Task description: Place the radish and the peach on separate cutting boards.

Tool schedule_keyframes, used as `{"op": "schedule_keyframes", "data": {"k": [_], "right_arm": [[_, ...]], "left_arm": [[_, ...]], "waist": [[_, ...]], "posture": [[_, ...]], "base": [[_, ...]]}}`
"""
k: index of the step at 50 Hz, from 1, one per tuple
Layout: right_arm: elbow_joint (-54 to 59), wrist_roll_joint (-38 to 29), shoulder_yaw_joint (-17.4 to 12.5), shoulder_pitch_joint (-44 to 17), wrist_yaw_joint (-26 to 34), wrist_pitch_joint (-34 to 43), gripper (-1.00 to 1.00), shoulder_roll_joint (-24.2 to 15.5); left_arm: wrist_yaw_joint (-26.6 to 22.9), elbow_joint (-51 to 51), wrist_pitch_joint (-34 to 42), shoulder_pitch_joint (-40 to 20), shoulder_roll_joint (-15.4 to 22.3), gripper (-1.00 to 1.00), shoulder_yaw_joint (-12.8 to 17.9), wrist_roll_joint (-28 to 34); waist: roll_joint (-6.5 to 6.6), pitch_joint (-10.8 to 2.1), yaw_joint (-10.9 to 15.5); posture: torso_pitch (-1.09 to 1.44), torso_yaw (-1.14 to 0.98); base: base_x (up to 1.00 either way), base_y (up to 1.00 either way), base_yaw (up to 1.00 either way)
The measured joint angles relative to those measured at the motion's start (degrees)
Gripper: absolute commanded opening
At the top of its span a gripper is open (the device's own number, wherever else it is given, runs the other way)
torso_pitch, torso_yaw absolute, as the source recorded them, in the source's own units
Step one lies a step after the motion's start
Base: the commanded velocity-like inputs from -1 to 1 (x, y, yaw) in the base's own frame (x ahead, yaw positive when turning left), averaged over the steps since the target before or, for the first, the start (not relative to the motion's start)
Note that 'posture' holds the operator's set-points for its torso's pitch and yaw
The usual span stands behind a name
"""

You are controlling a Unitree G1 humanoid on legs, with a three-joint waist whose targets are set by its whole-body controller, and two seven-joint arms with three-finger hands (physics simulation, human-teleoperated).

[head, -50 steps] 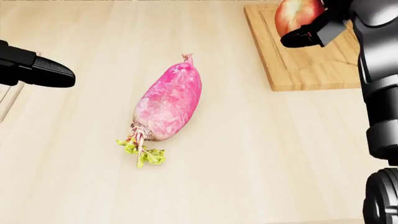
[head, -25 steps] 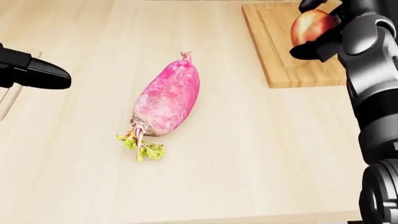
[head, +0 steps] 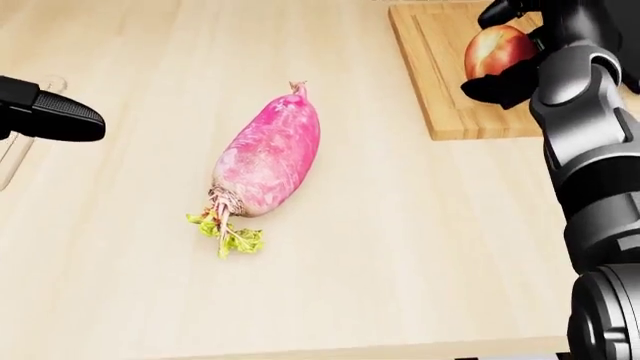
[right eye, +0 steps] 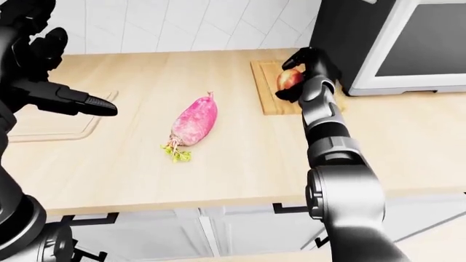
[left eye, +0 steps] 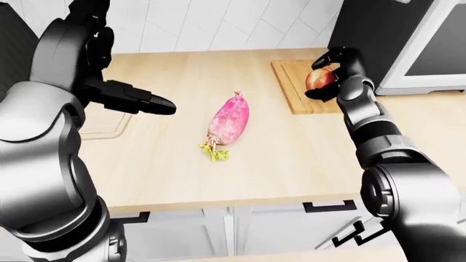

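Setting: pale wooden counter (left eye: 277, 158) under a white tiled wall.
Right hand (left eye: 336, 73): fingers curled round the peach (head: 497, 49), held over the wooden cutting board (head: 440, 82).
Left hand (left eye: 131, 98): fingers extended, gripping nothing.
Radish (head: 267, 156): on bare counter between the hands, well left of the right hand.
Second board (right eye: 54, 128): pale, below the left hand.
Progress: peach seemingly near placing; radish untouched.
Writing: none legible.
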Motion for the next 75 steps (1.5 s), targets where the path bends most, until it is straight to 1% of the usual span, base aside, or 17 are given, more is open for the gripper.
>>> {"op": "schedule_keyframes", "data": {"k": [14,16,25,26,32,33,38,40,41,44,46,48,49,56,62,69,75], "right_arm": [[-0.5,0.7,0.0,1.0,0.6,0.2,-0.11,0.1],[-0.6,0.7,0.0,1.0,0.7,0.2,-0.11,0.1],[-1.1,0.7,0.1,1.8,0.9,0.0,0.03,0.1],[-1.1,0.7,0.1,1.9,0.9,0.0,0.1,0.1],[-1.1,0.6,0.2,1.8,1.4,0.2,0.2,0.1],[-1.2,0.5,0.2,1.8,1.4,0.2,0.29,0.1],[-1.5,0.4,0.2,1.7,1.5,0.0,0.46,0.1],[-1.6,0.3,0.3,1.7,1.6,0.0,0.49,0.0],[-1.7,0.3,0.3,1.7,1.6,0.0,0.57,0.0],[-1.9,0.2,0.2,2.1,1.7,-0.1,0.64,0.0],[-1.9,0.2,0.2,2.2,1.8,0.0,0.73,0.1],[-2.0,0.2,0.2,2.4,1.8,-0.1,0.87,0.1],[-2.0,0.2,0.2,2.5,1.8,-0.2,1.0,0.2],[-2.5,-0.1,0.3,2.0,2.2,0.1,1.0,-0.2],[-5.9,-0.6,0.5,0.9,3.8,1.4,1.0,-0.8],[-16.1,-2.0,0.6,0.3,8.7,4.3,1.0,-1.2],[-28.5,-2.6,-0.2,0.8,14.5,9.9,1.0,-0.8]], "left_arm": [[0.2,-0.8,0.6,0.5,0.2,1.0,0.1,-0.3],[0.2,-1.0,0.7,0.7,0.3,1.0,0.2,-0.4],[0.2,-1.8,1.1,1.1,0.6,1.0,0.5,-0.7],[0.2,-1.9,1.2,1.1,0.7,1.0,0.5,-0.7],[0.2,-2.3,1.7,1.1,1.0,1.0,0.7,-0.8],[0.2,-2.4,1.7,1.1,1.0,1.0,0.7,-0.8],[0.3,-2.1,1.7,1.0,1.0,1.0,0.6,-1.0],[0.4,-2.0,1.6,0.9,1.0,1.0,0.6,-1.0],[0.4,-2.0,1.6,0.9,1.1,1.0,0.6,-1.0],[0.4,-2.1,1.8,0.7,1.2,1.0,0.5,-1.1],[0.4,-1.9,1.7,0.5,1.2,1.0,0.5,-1.1],[0.4,-2.0,1.7,0.7,1.2,1.0,0.5,-1.1],[0.4,-2.0,1.7,0.7,1.2,1.0,0.5,-1.1],[0.6,-1.8,1.6,0.7,1.0,1.0,0.5,-1.2],[0.7,-2.2,1.6,1.1,1.1,1.0,0.6,-1.2],[0.4,-2.6,1.8,1.5,1.2,1.0,0.6,-1.4],[0.4,-2.5,2.0,1.1,1.3,1.0,0.5,-1.3]], "waist": [[0.06,0.02,0.0],[0.06,0.02,0.0],[0.0,-0.04,0.0],[0.01,-0.03,0.0],[0.09,0.06,0.0],[0.09,0.04,0.0],[0.05,-0.03,0.0],[0.02,-0.05,0.0],[0.0,-0.07,-0.1],[-0.06,-0.06,0.0],[-0.05,-0.06,-0.1],[-0.02,-0.05,-0.1],[0.0,-0.04,-0.1],[0.09,0.09,0.0],[0.17,0.18,-0.1],[0.07,0.31,0.0],[-0.06,0.51,0.0]], "posture": [[0.0,0.0],[0.0,0.0],[0.0,0.0],[0.0,0.0],[0.0,0.0],[0.0,0.0],[0.0,0.0],[0.0,0.0],[0.0,0.0],[0.0,0.0],[0.0,0.0],[0.0,0.0],[0.0,0.0],[0.0,0.0],[0.0,0.0],[0.0,0.0],[0.0,0.0]], "base": [[0.0,0.0,0.0],[0.0,0.0,0.0],[0.0,0.0,0.0],[0.0,0.0,0.0],[0.0,0.0,0.0],[0.0,0.0,0.0],[0.0,0.0,0.0],[0.0,0.0,0.0],[0.0,0.0,0.0],[0.0,0.0,0.0],[0.0,0.0,0.0],[0.0,0.0,0.0],[0.0,0.0,0.0],[0.0,0.0,0.0],[0.0,0.0,0.0],[0.0,0.0,0.0],[0.0,0.0,0.0]]}}
